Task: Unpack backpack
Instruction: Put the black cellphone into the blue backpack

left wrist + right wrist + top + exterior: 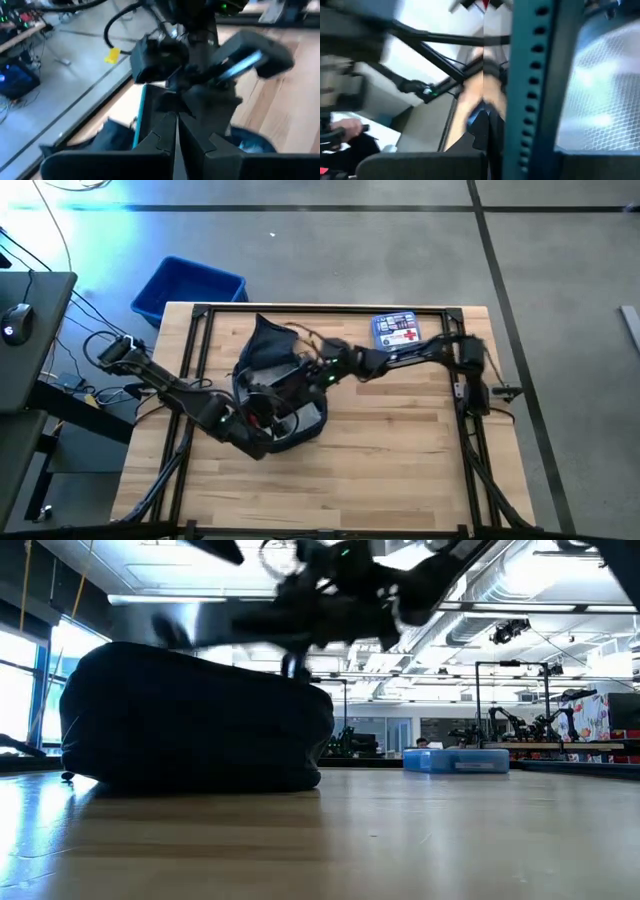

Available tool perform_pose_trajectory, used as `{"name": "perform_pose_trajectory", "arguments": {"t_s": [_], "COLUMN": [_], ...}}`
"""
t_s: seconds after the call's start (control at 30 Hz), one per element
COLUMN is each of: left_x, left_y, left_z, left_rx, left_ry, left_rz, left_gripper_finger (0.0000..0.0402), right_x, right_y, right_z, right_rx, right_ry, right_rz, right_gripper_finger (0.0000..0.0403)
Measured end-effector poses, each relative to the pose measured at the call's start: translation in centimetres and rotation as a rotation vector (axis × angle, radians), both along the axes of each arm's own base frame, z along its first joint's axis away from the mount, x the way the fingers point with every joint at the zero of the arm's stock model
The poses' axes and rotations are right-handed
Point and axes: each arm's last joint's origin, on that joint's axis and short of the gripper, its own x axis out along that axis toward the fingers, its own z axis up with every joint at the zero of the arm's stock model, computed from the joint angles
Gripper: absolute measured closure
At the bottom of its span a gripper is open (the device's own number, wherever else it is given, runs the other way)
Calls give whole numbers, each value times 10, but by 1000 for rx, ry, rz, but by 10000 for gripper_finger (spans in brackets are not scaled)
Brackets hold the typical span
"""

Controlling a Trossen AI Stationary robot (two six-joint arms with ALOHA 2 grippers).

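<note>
The dark navy backpack (268, 375) lies on the table's left half, its bottom on the wood (190, 720). My right gripper (303, 368) reaches from the right and hovers over the backpack's open top (295, 660). It is shut on a flat item with a teal perforated edge (530, 75) and a clear mesh face (600, 90). My left gripper (255, 428) is above the backpack's middle, its fingers shut (176, 137). Dark cloth (95, 142) lies just beside them. My left gripper is shut above the backpack's middle; whether cloth lies between its fingers cannot be told. My right gripper holds the teal-edged item from above, over the backpack. The teal edge (141, 115) hangs down below the fingers; the gripper's own body hides the place of contact.
A blue and white first-aid box (397, 330) lies near the table's far edge, right of the backpack (455, 760). A bright blue bin (188, 288) stands on the floor past the far left corner. Bare wood (400, 440) spreads over the table's right and near parts.
</note>
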Motion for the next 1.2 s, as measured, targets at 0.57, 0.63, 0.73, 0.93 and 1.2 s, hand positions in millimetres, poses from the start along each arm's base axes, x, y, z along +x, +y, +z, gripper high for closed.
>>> {"name": "perform_pose_trajectory", "arguments": {"t_s": [0.57, 0.63, 0.73, 0.93, 1.2], "left_x": [-6, -3, -1, 0, 6], "left_y": [15, 17, 17, 14, 10], "left_z": [-54, -55, -53, -59, -67], "left_rx": [-105, -115, -163, -258, -297], "left_ry": [108, 120, 138, 209, 183], "left_rz": [199, 203, 197, 148, 89], "left_gripper_finger": [402, 402, 401, 396, 341], "right_x": [5, 5, 5, 4, 1], "right_y": [-35, -35, -36, -47, -49], "right_z": [-37, -38, -37, -34, -36], "right_rx": [-167, -191, -225, -236, -317], "right_ry": [122, 116, 100, 63, -6], "right_rz": [-252, -234, -219, -224, -42], "right_gripper_finger": [345, 318, 275, 193, 151]}}
